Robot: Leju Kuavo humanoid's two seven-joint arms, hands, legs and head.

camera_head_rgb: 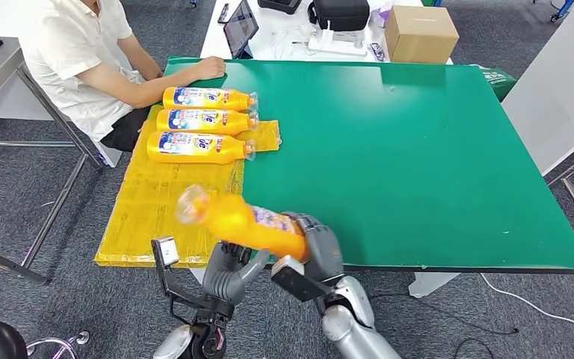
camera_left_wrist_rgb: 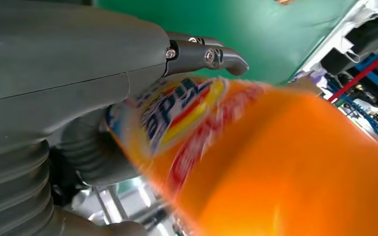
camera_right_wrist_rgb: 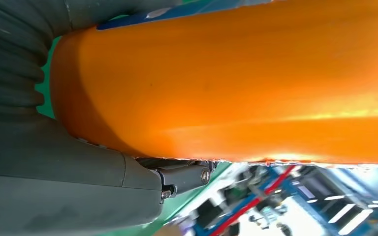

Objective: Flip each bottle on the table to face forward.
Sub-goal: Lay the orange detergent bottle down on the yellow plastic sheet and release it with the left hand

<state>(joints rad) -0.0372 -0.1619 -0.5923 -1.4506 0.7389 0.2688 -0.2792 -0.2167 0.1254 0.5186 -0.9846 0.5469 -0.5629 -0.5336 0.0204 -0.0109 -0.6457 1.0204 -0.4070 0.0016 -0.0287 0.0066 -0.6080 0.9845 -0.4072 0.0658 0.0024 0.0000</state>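
Observation:
Three orange bottles lie side by side on the yellow mat (camera_head_rgb: 157,213) at the table's far left, labels up: one (camera_head_rgb: 208,98), one (camera_head_rgb: 205,120) and one (camera_head_rgb: 198,147). A fourth orange bottle (camera_head_rgb: 247,221) hangs blurred in the air above the front edge, cap toward the left. My right hand (camera_head_rgb: 318,243) grips its base; the orange body (camera_right_wrist_rgb: 236,78) lies against that hand's palm. My left hand (camera_head_rgb: 228,269) is cupped under the bottle's middle. Its fingers (camera_left_wrist_rgb: 202,54) reach under the bottle, without a clear grip.
A person in a white shirt (camera_head_rgb: 75,52) sits at the far left corner, one hand (camera_head_rgb: 209,67) on the green table (camera_head_rgb: 418,149). A cardboard box (camera_head_rgb: 421,31), a tablet (camera_head_rgb: 241,26) and a black bag (camera_head_rgb: 341,13) stand on the white table behind.

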